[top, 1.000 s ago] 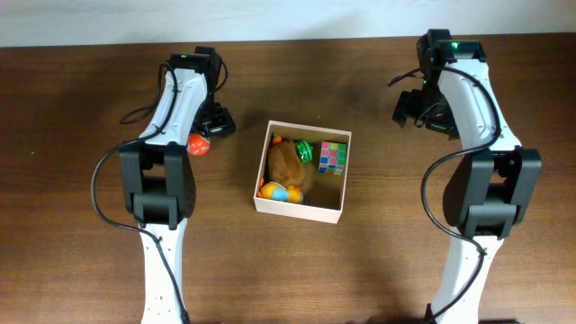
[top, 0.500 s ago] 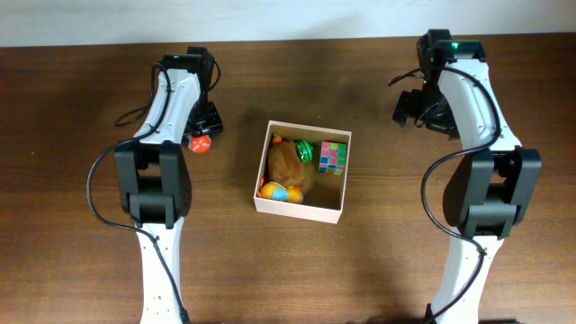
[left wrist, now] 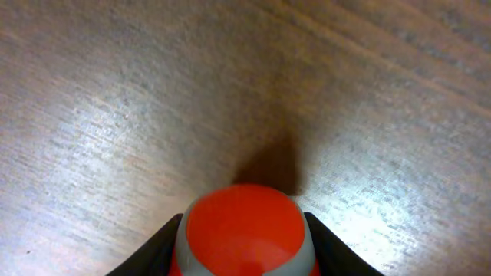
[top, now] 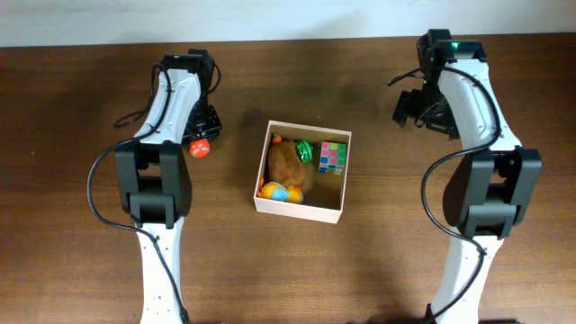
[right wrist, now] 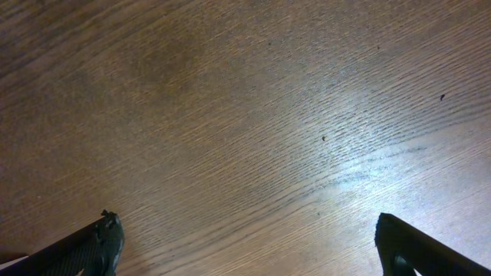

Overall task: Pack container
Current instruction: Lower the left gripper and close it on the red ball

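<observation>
A small orange-red ball with a grey band (left wrist: 244, 226) lies on the wooden table, left of the container (top: 298, 206). My left gripper (left wrist: 244, 234) is shut on the ball, with a black finger pressed against each side. From overhead the orange-red ball (top: 198, 148) peeks out just below the left gripper (top: 202, 135). The white-walled container holds a brown plush toy (top: 286, 164), a green toy (top: 305, 149), a multicoloured cube (top: 333, 157) and a small yellow-and-blue ball (top: 275, 191). My right gripper (right wrist: 249, 241) hangs open over bare wood at the far right, holding nothing.
Both arm bases stand at the table's near edge, left arm (top: 162, 193) and right arm (top: 481, 193). A black cable (top: 135, 115) loops beside the left arm. The table's far edge meets a white wall (top: 288, 18).
My left gripper shifted a little to the left onto the orange-red ball and closed its fingers on it. The right arm has not moved.
</observation>
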### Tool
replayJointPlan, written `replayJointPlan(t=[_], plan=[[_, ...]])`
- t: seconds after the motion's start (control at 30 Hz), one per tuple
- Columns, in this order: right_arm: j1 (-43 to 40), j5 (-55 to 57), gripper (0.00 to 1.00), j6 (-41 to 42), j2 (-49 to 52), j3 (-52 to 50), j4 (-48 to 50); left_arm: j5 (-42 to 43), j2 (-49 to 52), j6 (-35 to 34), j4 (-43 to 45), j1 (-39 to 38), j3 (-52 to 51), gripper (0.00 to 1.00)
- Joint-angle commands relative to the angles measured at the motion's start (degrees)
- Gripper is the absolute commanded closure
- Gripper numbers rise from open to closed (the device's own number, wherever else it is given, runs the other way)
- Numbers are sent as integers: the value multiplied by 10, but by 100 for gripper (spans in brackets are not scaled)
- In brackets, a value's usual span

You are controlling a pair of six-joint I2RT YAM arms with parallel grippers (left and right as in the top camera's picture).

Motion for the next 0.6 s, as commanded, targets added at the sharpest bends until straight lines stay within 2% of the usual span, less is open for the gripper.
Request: replayJointPlan(t=[0.0, 0.13, 0.4, 0.5, 0.57], plan=[[2, 3, 1, 5, -2, -1, 0, 22, 4, 27, -11, 3, 15, 58], [2, 3, 1, 5, -2, -1, 0, 49, 3, 61, -41, 3, 61, 58], [2, 3, 1, 5, -2, -1, 0, 52, 3, 112, -134, -10, 201, 58], [2, 3, 1, 5, -2, -1, 0, 77, 3, 156, -163, -25, 258, 58], [2, 3, 2, 5, -2, -1, 0, 121, -2, 208, -163, -39, 283, 57]])
